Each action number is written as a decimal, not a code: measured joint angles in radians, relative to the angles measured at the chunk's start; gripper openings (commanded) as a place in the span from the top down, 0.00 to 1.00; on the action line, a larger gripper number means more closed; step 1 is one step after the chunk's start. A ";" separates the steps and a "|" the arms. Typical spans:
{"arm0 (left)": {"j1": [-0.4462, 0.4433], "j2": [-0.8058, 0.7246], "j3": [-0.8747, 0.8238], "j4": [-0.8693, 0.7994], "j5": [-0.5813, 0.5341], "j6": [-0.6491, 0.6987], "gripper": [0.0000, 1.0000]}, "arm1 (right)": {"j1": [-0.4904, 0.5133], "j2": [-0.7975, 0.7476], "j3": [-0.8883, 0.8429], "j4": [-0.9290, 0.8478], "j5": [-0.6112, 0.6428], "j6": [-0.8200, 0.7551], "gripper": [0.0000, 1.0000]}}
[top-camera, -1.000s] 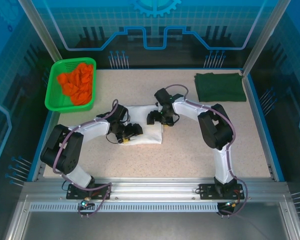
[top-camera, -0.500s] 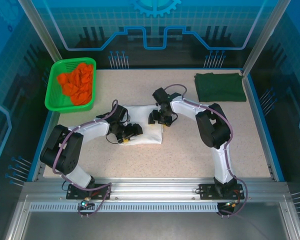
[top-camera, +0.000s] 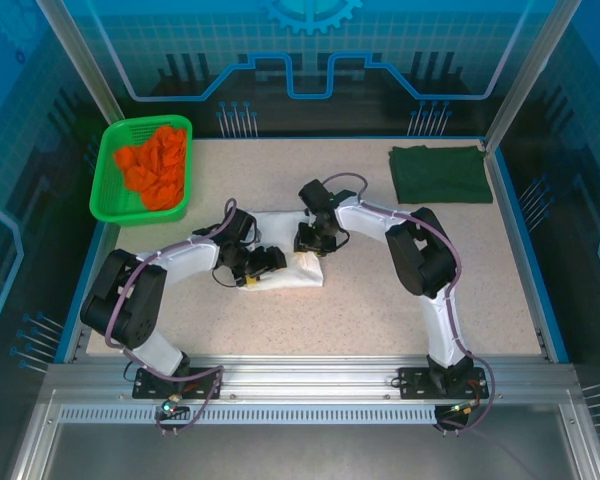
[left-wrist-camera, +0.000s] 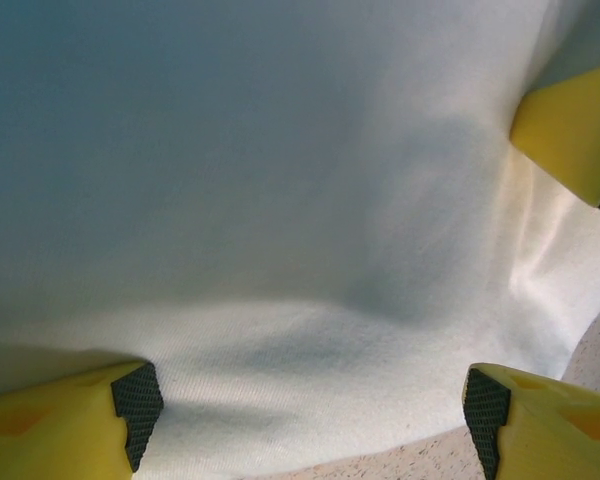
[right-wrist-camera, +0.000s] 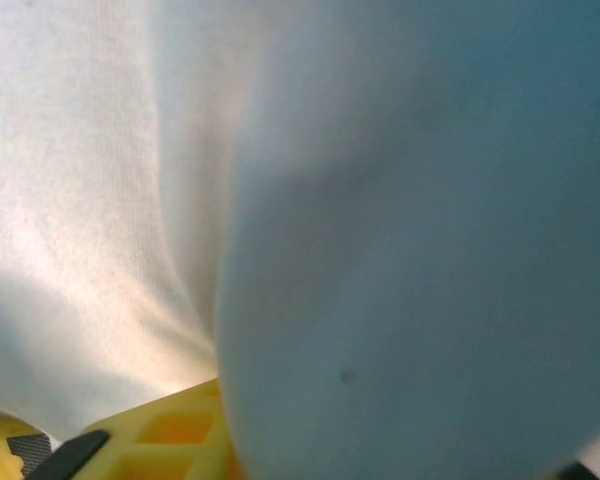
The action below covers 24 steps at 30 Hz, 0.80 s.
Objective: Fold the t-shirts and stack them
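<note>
The white t-shirt lies folded small in the middle of the table, and both grippers are on it. My left gripper rests on its near left part. In the left wrist view this left gripper is open, its fingertips wide apart on the white t-shirt by its near edge. My right gripper sits at the shirt's right side, closing on a bunched fold. In the right wrist view the white cloth bulges over the jaws beside one yellow finger. The dark green t-shirt lies folded at the back right.
A green mesh basket with orange items stands at the back left. Speckled tabletop lies bare in front of the white shirt and between it and the green shirt. Blue walls close in the table.
The right gripper has shifted slightly left and is closing on the white shirt's right side, drawing that edge inward into a bunch. The left arm has stayed in place.
</note>
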 measured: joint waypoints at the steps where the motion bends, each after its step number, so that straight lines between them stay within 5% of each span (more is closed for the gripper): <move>1: 0.000 0.000 0.001 -0.002 -0.003 0.000 0.17 | 0.000 0.000 0.000 0.002 -0.005 0.002 0.79; 10: 0.025 -0.017 0.035 -0.082 -0.047 -0.001 0.11 | 0.003 0.003 0.028 -0.040 0.026 -0.058 1.00; 24: 0.046 -0.358 -0.002 -0.111 -0.077 -0.106 0.08 | -0.148 0.032 0.272 -0.229 0.332 -0.279 1.00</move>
